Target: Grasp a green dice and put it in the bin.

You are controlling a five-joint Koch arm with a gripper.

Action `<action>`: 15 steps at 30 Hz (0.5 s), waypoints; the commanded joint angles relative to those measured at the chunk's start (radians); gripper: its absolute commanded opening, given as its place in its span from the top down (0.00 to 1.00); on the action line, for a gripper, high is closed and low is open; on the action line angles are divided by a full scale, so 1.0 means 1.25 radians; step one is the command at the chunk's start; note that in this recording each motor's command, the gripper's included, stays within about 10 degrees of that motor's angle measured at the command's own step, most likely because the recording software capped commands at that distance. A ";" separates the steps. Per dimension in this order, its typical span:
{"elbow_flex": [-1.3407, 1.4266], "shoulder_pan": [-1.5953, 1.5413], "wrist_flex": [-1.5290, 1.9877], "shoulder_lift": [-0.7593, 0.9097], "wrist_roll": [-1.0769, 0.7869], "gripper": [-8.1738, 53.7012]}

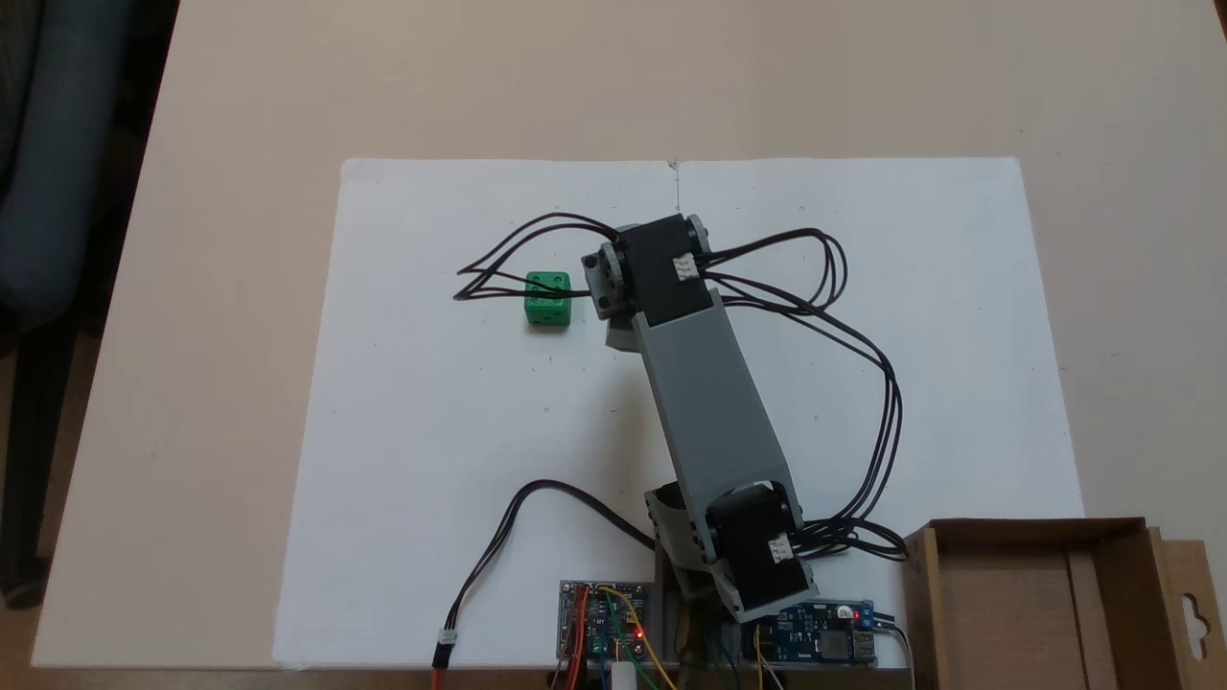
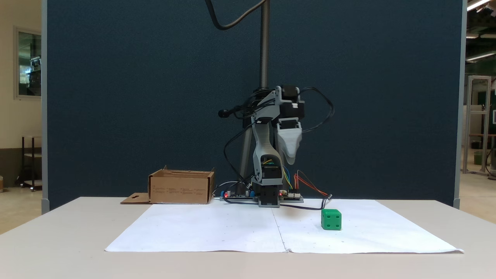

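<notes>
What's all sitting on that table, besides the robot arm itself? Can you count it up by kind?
Green dice: 1
Cardboard bin: 1
White paper sheets: 2, side by side
Circuit boards: 2, at the arm's base
Total: 6

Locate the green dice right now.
The green dice sits on the white paper, left of the raised arm's wrist in the top-down fixed view, far from the bin.

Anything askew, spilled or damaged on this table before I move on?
Nothing stands out. The green dice sits squarely on the white paper, apart from the arm. The bin stands upright beside the arm's base, its side flap lying flat. The tool hangs well above the table, holding nothing.
</notes>
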 commanded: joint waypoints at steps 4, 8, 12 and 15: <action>-0.033 -0.038 -0.074 0.004 0.110 0.16; -0.053 -0.045 -0.109 0.004 0.144 0.16; -0.053 -0.065 -0.124 -0.018 0.160 0.16; -0.053 -0.067 -0.137 -0.049 0.160 0.16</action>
